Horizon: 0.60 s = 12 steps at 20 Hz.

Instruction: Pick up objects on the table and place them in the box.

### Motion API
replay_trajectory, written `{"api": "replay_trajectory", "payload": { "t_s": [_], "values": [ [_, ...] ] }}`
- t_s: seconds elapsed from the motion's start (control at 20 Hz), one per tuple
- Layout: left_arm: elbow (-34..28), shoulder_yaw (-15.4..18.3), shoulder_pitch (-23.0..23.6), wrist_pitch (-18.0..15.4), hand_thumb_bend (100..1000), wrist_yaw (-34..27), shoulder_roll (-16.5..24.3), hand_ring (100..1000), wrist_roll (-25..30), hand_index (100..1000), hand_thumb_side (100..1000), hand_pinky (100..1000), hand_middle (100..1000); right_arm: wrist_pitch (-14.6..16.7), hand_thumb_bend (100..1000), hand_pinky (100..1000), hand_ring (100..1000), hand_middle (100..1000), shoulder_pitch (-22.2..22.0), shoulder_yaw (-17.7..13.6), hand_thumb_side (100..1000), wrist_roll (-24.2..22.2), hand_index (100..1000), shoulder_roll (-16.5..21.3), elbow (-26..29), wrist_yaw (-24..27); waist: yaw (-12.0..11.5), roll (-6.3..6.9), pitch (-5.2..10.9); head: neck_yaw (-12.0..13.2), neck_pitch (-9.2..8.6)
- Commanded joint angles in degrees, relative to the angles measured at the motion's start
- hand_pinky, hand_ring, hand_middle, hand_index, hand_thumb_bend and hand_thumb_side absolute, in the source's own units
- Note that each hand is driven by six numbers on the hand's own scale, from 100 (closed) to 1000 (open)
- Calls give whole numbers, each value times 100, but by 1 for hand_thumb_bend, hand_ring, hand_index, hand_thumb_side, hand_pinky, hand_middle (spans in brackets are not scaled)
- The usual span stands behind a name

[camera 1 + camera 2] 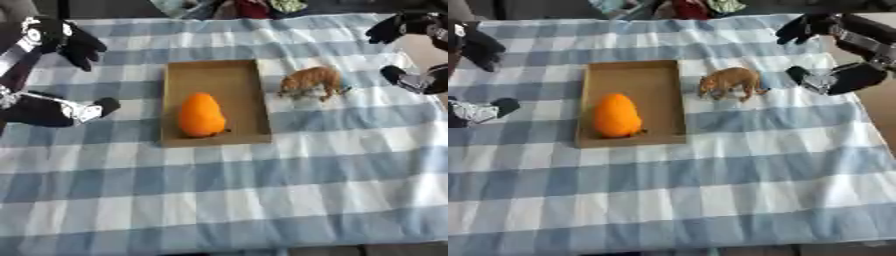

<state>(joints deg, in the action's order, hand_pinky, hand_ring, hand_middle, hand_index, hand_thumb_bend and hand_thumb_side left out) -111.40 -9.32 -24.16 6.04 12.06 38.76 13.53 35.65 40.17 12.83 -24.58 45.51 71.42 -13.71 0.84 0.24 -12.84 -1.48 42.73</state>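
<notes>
A shallow brown cardboard box (223,75) lies in the middle of the checked cloth. An orange pear-shaped object (201,115) rests inside it, toward its near end. Just right of the box stands a small brown animal figure (730,82) on the cloth. My right hand (833,50) hovers to the figure's right, open, thumb (808,76) and fingers (802,27) spread wide and apart from it. At the box's left my left hand (52,75) hangs open, fingers (79,47) up and thumb (92,109) low, holding nothing.
A blue and white checked tablecloth (227,190) covers the table, with a broad bare stretch in front of the box. Coloured items (254,6) lie beyond the far edge. The table's right edge (877,115) runs close behind my right hand.
</notes>
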Motion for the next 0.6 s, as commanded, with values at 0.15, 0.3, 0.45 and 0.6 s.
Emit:
{"api": "replay_trajectory", "payload": {
  "t_s": [0.15, 0.3, 0.45, 0.6],
  "values": [
    [-111, 108, -13, -19, 567, -23, 73, 542, 7, 703, 100, 619, 543, 142, 375, 827, 910, 888, 378, -33, 641, -197, 869, -186, -502, -374, -23, 7, 128, -22, -7],
    [-108, 110, 12, -23, 568, -22, 58, 543, 22, 706, 100, 619, 544, 186, 381, 824, 904, 880, 570, -63, 642, -238, 868, -372, -830, -580, -28, 14, 131, -21, 3],
    [-104, 108, 20, -26, 570, -21, 47, 543, 31, 708, 100, 619, 544, 224, 374, 823, 902, 877, 730, -106, 640, -223, 867, -544, -1142, -776, -40, 22, 130, -25, 6],
    [-104, 111, 32, -26, 569, -21, 40, 543, 33, 708, 100, 619, 544, 259, 359, 821, 901, 875, 855, -147, 646, -192, 867, -699, -1396, -939, -54, 32, 129, -29, 10]
  ]
}}
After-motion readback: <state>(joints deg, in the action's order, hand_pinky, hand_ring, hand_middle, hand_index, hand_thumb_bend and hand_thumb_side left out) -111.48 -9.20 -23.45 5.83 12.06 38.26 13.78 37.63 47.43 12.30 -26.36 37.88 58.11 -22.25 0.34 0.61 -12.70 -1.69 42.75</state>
